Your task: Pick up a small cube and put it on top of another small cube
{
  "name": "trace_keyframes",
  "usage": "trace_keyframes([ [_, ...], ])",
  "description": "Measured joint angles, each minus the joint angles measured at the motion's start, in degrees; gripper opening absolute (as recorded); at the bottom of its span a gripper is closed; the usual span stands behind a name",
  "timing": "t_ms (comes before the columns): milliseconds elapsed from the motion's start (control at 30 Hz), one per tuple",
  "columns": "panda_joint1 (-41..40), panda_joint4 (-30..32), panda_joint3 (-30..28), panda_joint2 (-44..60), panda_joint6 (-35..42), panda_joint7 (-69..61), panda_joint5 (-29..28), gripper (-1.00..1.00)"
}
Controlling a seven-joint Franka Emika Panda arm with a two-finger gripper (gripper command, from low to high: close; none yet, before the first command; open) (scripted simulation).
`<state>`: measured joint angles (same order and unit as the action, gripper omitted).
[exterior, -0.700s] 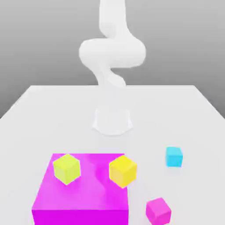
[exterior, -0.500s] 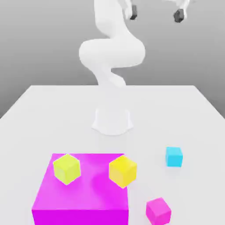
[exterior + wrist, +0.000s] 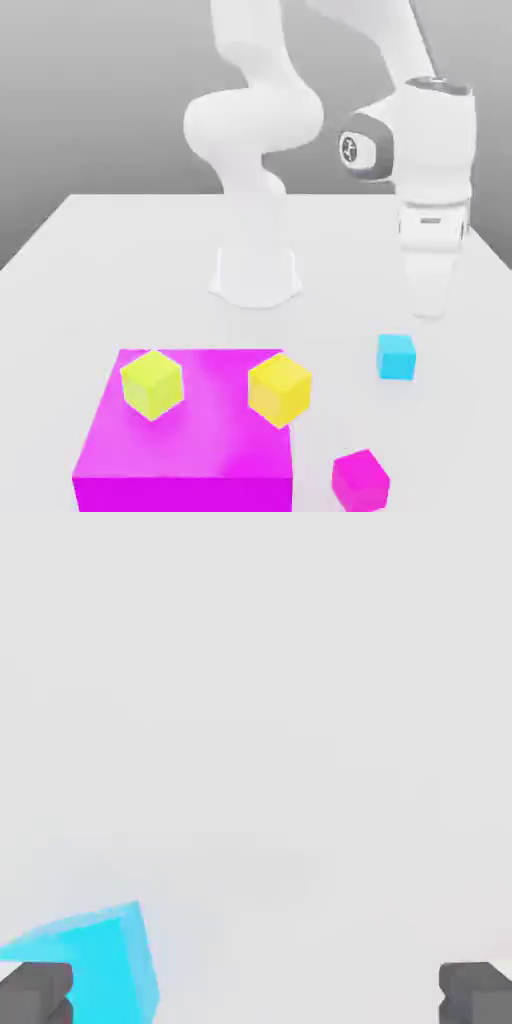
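Note:
The small cyan cube (image 3: 396, 357) rests on the white table at the exterior view's right. In the hand view the cyan cube (image 3: 95, 962) lies beside one dark fingertip (image 3: 35, 993), not between the two. My gripper (image 3: 430, 306) points down, a little above the table and just behind and to the right of this cube. The gripper (image 3: 255, 994) is open, its fingers wide apart with nothing between them. The small lime cube (image 3: 152, 383) stands on the big flat magenta block (image 3: 185, 445) at the exterior view's left.
An orange-yellow cube (image 3: 280, 389) sits on the magenta block's right part. A small magenta cube (image 3: 360, 480) lies on the table at the front right. The arm's white base (image 3: 256, 275) stands mid-table behind the block.
The arm has swung down from the top of the exterior view, bringing the hand low over the table near the cyan cube. No cube has moved.

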<state>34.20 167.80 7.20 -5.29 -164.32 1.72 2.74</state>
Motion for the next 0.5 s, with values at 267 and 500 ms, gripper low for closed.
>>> trace_keyframes([
  [267, 5.39, -1.16, -5.50, 16.19, -13.26, 2.71, -6.46, 0.00],
  [500, 6.86, -1.64, -6.93, 19.18, -15.65, 3.02, -6.65, -1.00],
])
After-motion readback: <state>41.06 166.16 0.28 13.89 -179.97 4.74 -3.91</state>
